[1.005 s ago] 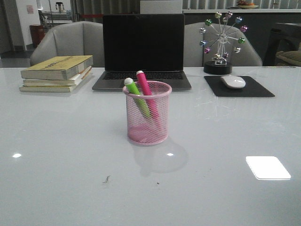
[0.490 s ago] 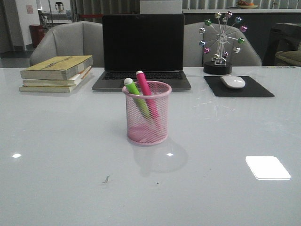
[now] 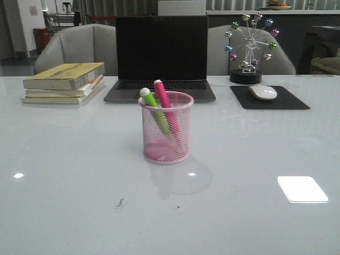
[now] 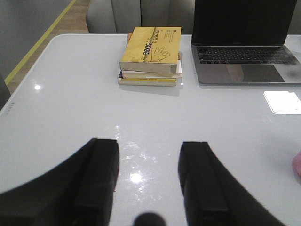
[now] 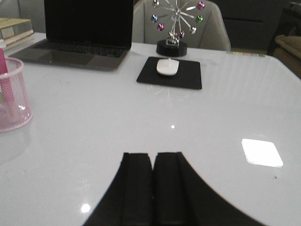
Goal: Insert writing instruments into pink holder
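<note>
Pink wire mesh marks the holder (image 3: 166,127), which stands just left of centre in the front view on the glossy white table (image 3: 255,212). Both writing instruments already lean inside it: the green highlighter (image 3: 153,106) on the left and the pink highlighter (image 3: 163,97) beside it, their tops poking above the rim. No marker lies loose on the table in any view.

Judged from that, the inserting itself looks done, and the step in hand is the parking of the arms away from the cup. Neither arm shows in the front view. In the left wrist view the left gripper (image 4: 149,181) sits at the bottom of the frame with its fingers spread wide and nothing between them, over bare table; a stack of books (image 4: 151,54) lies in the upper middle. In the right wrist view the right gripper (image 5: 152,188) has its fingers pressed together, holding nothing, with the holder at the left edge of the frame, well apart from it.

The next move seems to call for little: keep both grippers clear of the cup so it is not nudged or tipped.
</note>
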Motion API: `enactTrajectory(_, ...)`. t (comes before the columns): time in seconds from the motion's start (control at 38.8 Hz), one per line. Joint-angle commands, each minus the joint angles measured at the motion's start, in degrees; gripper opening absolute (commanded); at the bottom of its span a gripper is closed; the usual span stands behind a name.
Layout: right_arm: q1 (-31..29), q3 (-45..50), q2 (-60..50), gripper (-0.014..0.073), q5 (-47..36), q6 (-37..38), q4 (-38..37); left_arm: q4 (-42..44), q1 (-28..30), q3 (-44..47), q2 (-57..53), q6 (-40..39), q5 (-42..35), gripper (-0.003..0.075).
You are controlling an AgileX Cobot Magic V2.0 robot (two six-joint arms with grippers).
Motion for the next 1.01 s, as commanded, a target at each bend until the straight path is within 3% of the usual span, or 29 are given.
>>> enactTrajectory(0.0, 0.1, 0.0, -1.1, 0.0052, -2.0, -0.4, -0.3, -0.2, 0.1, -1.6, 0.2, 0.0, -4.9, 0.0362)
enactTrajectory(0.75, 0.1, 0.0, -1.1, 0.0052, -0.5, -0.4, -0.3, -0.2, 0.1, -1.5, 0.2, 0.0, -4.9, 0.0362)
enactTrajectory(0.98, 0.1, 0.0, -1.1, 0.0052, -0.5, -0.4, -0.3, -0.2, -1.7, -1.3, -4.9, 0.0, -5.1, 0.0360)
